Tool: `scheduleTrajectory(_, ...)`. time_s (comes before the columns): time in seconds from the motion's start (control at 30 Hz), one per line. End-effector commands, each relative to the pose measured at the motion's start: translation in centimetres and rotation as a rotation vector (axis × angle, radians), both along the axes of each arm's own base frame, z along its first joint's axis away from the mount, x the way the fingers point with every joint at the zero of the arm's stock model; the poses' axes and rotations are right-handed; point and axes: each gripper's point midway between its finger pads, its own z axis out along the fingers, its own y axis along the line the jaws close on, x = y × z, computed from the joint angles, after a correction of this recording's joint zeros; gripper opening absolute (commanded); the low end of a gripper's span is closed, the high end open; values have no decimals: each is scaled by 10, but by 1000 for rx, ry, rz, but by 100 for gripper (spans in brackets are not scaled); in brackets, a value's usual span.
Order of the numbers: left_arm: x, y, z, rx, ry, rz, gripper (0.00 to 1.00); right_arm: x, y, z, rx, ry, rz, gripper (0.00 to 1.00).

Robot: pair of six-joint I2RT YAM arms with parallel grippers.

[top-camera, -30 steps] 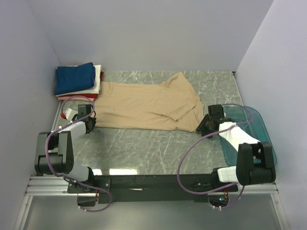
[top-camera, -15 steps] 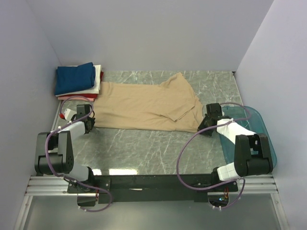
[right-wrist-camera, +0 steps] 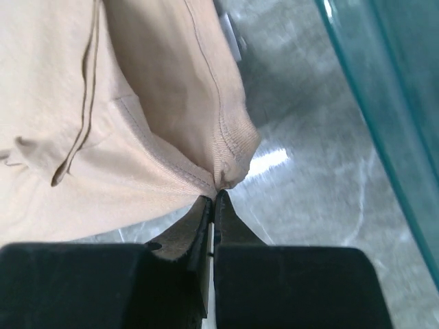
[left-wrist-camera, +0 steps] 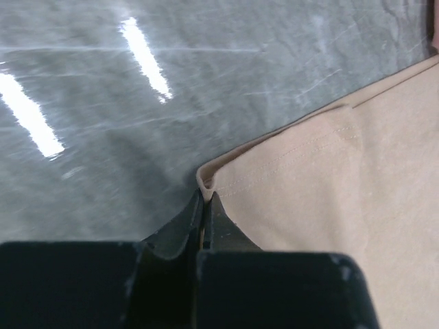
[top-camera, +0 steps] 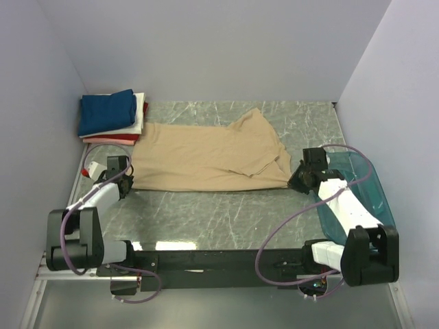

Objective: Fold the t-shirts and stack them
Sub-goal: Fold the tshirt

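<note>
A tan t-shirt (top-camera: 206, 154) lies spread across the middle of the marble table (top-camera: 219, 212). My left gripper (top-camera: 127, 185) is shut on its near left corner; in the left wrist view the hem (left-wrist-camera: 206, 179) is pinched between the closed fingertips of that gripper (left-wrist-camera: 206, 197). My right gripper (top-camera: 294, 181) is shut on the shirt's near right corner, where the ribbed edge (right-wrist-camera: 230, 154) bunches just above the gripper (right-wrist-camera: 215, 197). Folded t-shirts, navy on top of white and red, are stacked (top-camera: 110, 115) at the back left.
A teal translucent tub (top-camera: 367, 188) stands on the table's right side, close beside the right arm, and its wall (right-wrist-camera: 387, 103) shows in the right wrist view. Purple walls close in the left, back and right sides.
The right gripper closed on the shirt's near right corner. The left arm drew slightly towards the near side and outwards, the right one rose, and the shirt's near edge now lies straighter between them.
</note>
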Motion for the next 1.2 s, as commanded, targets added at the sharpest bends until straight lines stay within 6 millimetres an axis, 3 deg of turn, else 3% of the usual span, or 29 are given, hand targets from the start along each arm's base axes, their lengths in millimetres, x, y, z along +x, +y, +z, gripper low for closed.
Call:
scheduleTrajectory(0.0,-22,17,11,78,13,55,1,-21,-12,10,-37,36,-20,0)
scheduleTrajectory(0.13,-41,21,14,93,1,93,1,-35,-15,14,-34,45,-30,0)
scheduleTrajectory(0.4,-61,25,30,82,-76,185,1,-63,0,13,85,53,-46,0)
scheduleTrajectory(0.6,-68,16,21,25,-90,184,4,-74,0,20,102,57,-80,0)
scheduleTrajectory(0.7,-71,14,18,6,-95,189,16,-77,-2,23,99,52,-84,7)
scheduleTrajectory(0.73,-71,14,18,2,-97,189,28,-77,0,24,108,43,-72,11)
scheduleTrajectory(0.87,-68,9,23,-25,-120,169,60,-75,4,31,109,12,-20,49)
scheduleTrajectory(0.93,-64,8,28,-25,-126,155,72,-71,2,37,93,-12,-3,59)
scheduleTrajectory(1.17,-41,-5,60,-38,-188,25,78,-44,33,58,170,-149,109,66)
